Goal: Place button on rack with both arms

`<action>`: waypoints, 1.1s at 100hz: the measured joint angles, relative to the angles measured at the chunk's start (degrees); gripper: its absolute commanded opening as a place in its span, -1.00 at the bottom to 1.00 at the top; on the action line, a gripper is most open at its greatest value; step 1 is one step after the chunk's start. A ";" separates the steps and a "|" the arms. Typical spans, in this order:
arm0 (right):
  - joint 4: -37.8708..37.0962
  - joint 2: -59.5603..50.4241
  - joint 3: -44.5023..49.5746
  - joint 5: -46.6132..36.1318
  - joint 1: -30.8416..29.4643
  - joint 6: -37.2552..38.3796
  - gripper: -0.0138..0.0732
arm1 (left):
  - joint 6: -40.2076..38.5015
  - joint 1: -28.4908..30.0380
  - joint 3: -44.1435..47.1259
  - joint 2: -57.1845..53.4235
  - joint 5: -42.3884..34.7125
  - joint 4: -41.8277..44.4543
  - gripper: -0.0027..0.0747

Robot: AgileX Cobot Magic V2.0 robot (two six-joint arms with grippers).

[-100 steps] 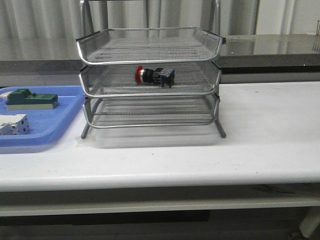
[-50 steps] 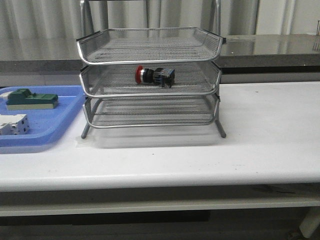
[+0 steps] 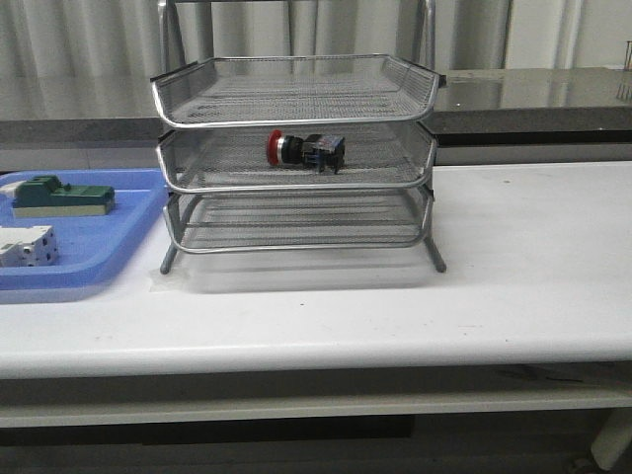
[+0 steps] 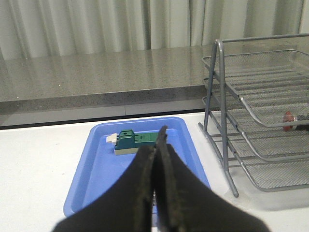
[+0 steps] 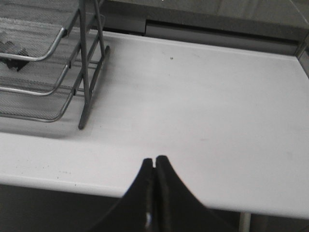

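The button, red cap with a black-blue body, lies on its side in the middle tier of the silver wire rack; all tiers are pushed in. Its red cap also shows in the left wrist view inside the rack. Neither arm shows in the front view. My left gripper is shut and empty, held in front of the blue tray, well apart from the rack. My right gripper is shut and empty, over the table's front edge to the right of the rack.
A flat blue tray at the left holds a green block and a white block. The tray and green block also show in the left wrist view. A grey counter runs behind the white table.
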 measured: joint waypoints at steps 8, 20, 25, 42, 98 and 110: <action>-0.23 -1.98 2.75 -4.24 0.00 0.00 -0.83 | 0.00 0.00 0.00 0.00 0.00 0.00 -0.98; -0.36 -6.56 8.15 -10.34 -0.12 0.00 -0.83 | 0.00 0.00 0.00 0.00 0.00 0.00 -0.98; -0.36 -8.71 10.41 -12.18 -0.60 0.00 -0.83 | 0.00 0.00 0.00 0.00 0.00 0.00 -0.98; 1.40 -16.47 18.46 -16.23 -4.52 -0.24 -0.83 | 0.00 0.00 0.00 0.00 0.00 0.00 -0.98; 7.50 -31.20 36.87 -25.04 -7.09 -5.33 -0.83 | 0.00 0.00 0.00 0.00 0.00 0.00 -0.98; 7.50 -31.20 36.87 -25.68 -7.09 -5.41 -0.83 | 0.00 0.00 0.00 0.00 0.00 0.00 -0.98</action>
